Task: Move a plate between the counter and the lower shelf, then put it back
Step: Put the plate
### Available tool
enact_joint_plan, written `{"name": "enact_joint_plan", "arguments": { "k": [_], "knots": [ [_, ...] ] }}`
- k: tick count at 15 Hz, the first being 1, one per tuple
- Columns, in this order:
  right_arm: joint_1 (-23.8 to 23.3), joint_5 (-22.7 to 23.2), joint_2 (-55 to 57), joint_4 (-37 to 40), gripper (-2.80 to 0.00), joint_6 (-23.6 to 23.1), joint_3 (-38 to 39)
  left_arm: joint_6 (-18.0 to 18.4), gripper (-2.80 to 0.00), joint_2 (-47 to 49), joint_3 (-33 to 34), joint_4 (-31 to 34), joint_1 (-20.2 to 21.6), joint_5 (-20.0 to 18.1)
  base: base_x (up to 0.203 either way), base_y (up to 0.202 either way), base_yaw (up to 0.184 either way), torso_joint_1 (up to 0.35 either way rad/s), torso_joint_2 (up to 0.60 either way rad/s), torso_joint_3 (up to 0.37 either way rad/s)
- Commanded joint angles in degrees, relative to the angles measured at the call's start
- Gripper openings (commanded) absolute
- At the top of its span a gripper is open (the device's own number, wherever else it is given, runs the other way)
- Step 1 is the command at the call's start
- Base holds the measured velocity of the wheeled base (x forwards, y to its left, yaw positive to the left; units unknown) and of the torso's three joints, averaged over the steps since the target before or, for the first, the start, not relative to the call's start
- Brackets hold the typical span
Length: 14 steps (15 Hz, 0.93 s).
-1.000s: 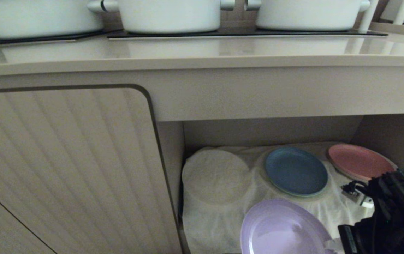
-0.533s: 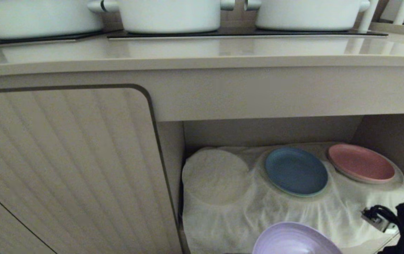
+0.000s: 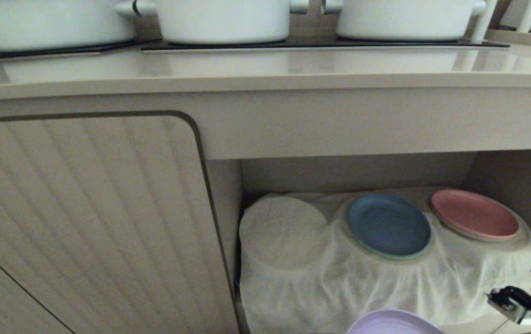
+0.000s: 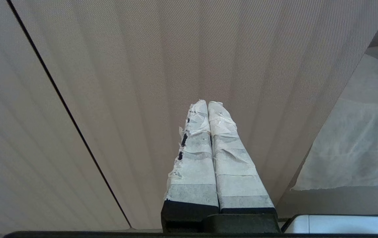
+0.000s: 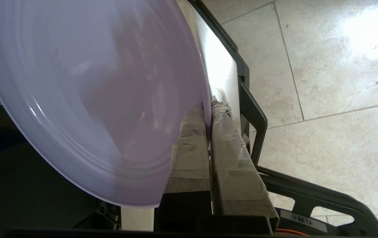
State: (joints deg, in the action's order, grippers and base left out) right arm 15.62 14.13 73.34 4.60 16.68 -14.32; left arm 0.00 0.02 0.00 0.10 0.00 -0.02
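Beige cabinetry fills the background; the plate (image 5: 90, 99) is pinched at its rim by the right gripper (image 5: 208, 109), out in front of the lower shelf (image 3: 353, 176). Being edge-held, it could be levered loose or knocked against the counter (image 3: 265, 83).

kitchen | white pots (image 3: 223, 21) on counter (image 3: 265, 69) | plates in lower shelf (image 3: 358, 171)

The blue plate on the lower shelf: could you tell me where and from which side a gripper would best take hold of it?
Probably by the near rim of the blue plate, coming in level from the open front of the lower shelf. It lies flat on a cloth hump, so its low raised edge stands exposed.
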Motion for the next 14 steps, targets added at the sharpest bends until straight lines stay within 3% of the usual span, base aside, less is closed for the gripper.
{"name": "enact_joint_plan", "arguments": {
  "k": [1, 14],
  "knots": [
    [-0.1, 0.1, 0.3, 0.1, -2.80, 0.1, -0.1, 0.0, -2.80, 0.0, 0.0, 0.0, 0.0, 0.0, 0.000, 0.000, 0.000, 0.000, 0.00, 0.000],
    [-0.3, 0.2, 1.7, -0.3, -2.80, 0.4, -0.4, 0.0, -2.80, 0.0, 0.0, 0.0, 0.0, 0.0, 0.000, 0.000, 0.000, 0.000, 0.00, 0.000]
  ]
}}
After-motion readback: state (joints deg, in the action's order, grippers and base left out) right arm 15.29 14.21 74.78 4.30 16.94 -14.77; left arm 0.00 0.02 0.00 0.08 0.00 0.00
